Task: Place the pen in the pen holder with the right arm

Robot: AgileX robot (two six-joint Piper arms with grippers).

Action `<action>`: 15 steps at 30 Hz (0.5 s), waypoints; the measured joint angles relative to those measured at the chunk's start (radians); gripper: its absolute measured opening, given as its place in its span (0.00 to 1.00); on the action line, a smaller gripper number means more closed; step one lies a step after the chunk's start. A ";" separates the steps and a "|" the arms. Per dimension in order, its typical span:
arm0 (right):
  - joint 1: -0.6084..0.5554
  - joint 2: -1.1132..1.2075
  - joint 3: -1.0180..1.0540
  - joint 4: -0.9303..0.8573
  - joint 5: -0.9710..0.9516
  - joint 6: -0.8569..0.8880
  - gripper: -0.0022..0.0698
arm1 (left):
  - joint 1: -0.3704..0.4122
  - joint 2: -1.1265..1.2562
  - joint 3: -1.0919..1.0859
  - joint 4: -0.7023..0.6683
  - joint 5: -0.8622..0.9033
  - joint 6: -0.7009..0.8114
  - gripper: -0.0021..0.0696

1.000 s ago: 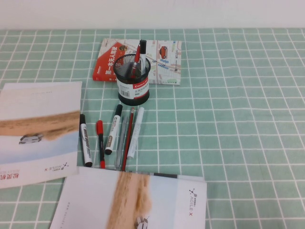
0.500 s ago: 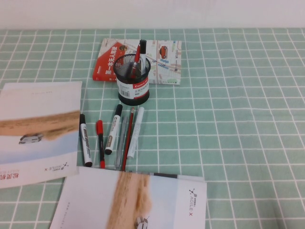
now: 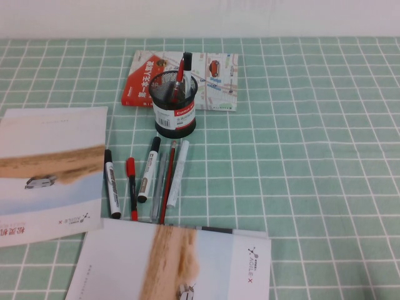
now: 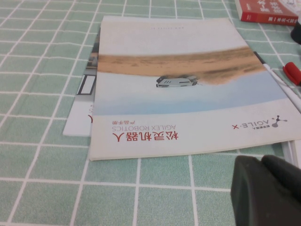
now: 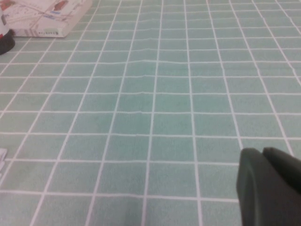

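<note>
The black mesh pen holder (image 3: pixel 174 103) stands upright at mid-table with a black-capped marker and thin red pens in it. In front of it lies a row of pens. Two white-barrelled markers with black caps are among them, one in the middle (image 3: pixel 148 170) and one at the left end (image 3: pixel 112 184). An all-white marker (image 3: pixel 177 175) and thin red pens (image 3: pixel 132 187) lie beside them. Neither arm shows in the high view. My left gripper (image 4: pixel 261 163) is shut and empty, low over the cloth by a booklet. My right gripper (image 5: pixel 261 153) is shut and empty over bare cloth to the right.
A book with a red and map-patterned cover lies behind the holder. A white booklet (image 3: pixel 50 169) lies at the left and another (image 3: pixel 181 262) at the front edge. The green checked cloth (image 3: pixel 312 156) covers the table.
</note>
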State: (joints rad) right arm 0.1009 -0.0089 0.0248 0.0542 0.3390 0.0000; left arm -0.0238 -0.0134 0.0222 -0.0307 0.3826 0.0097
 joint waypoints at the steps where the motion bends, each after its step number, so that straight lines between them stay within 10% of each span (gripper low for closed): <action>1: 0.000 0.000 0.000 0.003 0.000 0.000 0.00 | 0.000 0.000 0.000 0.000 0.000 0.000 0.02; 15: 0.000 0.000 0.000 0.015 0.005 -0.014 0.00 | 0.000 0.000 0.000 0.000 0.000 0.000 0.02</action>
State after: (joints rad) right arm 0.1009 -0.0089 0.0248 0.0693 0.3437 -0.0141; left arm -0.0238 -0.0134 0.0222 -0.0307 0.3826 0.0097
